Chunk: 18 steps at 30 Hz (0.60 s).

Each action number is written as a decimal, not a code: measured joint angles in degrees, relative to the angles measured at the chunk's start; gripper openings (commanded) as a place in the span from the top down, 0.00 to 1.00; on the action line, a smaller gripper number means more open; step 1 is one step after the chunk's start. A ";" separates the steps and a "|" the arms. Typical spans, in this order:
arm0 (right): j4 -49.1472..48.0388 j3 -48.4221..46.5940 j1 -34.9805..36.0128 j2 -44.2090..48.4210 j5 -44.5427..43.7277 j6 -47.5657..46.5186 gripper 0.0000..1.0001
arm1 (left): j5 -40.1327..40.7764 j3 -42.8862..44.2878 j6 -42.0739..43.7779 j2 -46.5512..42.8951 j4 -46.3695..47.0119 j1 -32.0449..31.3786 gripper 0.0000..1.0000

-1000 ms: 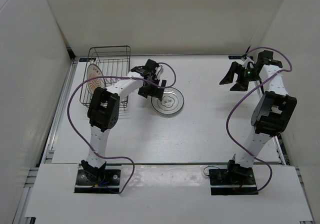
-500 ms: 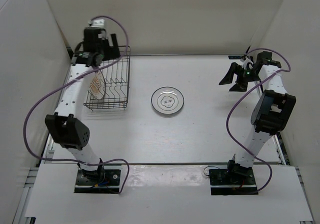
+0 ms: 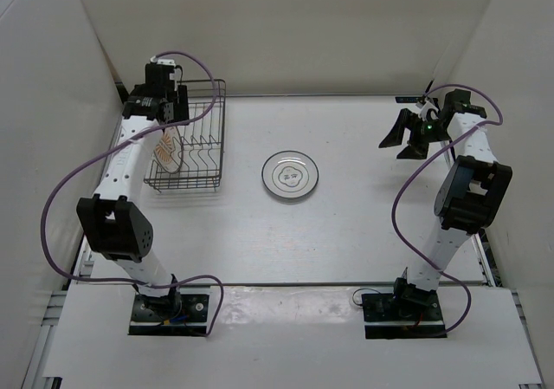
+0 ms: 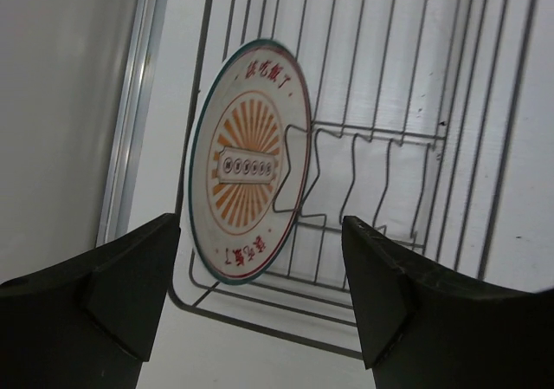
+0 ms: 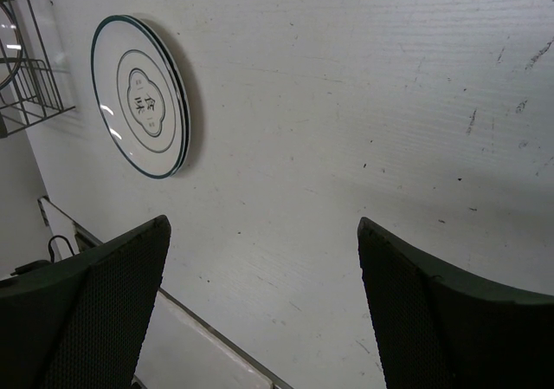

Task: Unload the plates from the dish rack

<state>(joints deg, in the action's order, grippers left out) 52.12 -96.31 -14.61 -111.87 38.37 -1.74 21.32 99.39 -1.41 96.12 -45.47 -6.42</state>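
Observation:
The dark wire dish rack stands at the far left of the table. One orange-brown patterned plate stands upright in its left end, leaning on the prongs. My left gripper hovers over the rack's far end, open and holding nothing. In the left wrist view the plate stands just beyond my left gripper, and the rack's wires run past it. White plates with dark rims lie stacked flat at the table's middle. My right gripper hangs open and empty at the far right.
White walls close in the table on the left, back and right. In the right wrist view my right gripper is over bare table, with the white plates off to the upper left and a raised table edge below.
My left arm has swung from the white plates at the table's middle back to the rack's far left end, then dropped slightly toward the orange plate. The right arm has not moved.

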 measured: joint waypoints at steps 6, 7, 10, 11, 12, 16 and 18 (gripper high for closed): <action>0.02 0.00 0.00 0.00 -0.02 -0.20 0.10 | 0.81 -3.72 -0.39 0.00 -1.40 2.56 0.22; 0.02 0.00 0.00 0.00 -0.02 -0.20 0.10 | 0.81 -4.37 -0.55 0.00 -1.44 2.93 0.22; 0.04 0.00 0.00 0.00 -0.02 -0.22 0.10 | 0.79 -5.84 -1.03 0.07 -1.97 3.65 0.25; 0.04 0.00 0.00 0.00 -0.02 -0.22 0.10 | 0.79 -6.14 -1.16 0.11 -2.03 3.78 0.25; 0.04 0.00 0.00 0.00 -0.02 -0.24 0.10 | 0.79 -6.32 -1.22 0.22 -2.10 3.89 0.26; 0.09 0.00 -0.02 0.00 -0.02 -0.28 0.10 | 0.81 -6.40 -1.51 1.46 -1.33 4.24 0.33; 0.09 0.00 -0.02 0.00 -0.02 -0.28 0.10 | 1.03 -6.40 -1.14 2.78 -0.17 4.33 0.36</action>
<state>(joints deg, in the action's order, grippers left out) 52.21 -96.31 -14.63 -111.87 38.35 -2.02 22.35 92.99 -2.55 98.89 -45.65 -2.09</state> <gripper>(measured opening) 0.900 0.666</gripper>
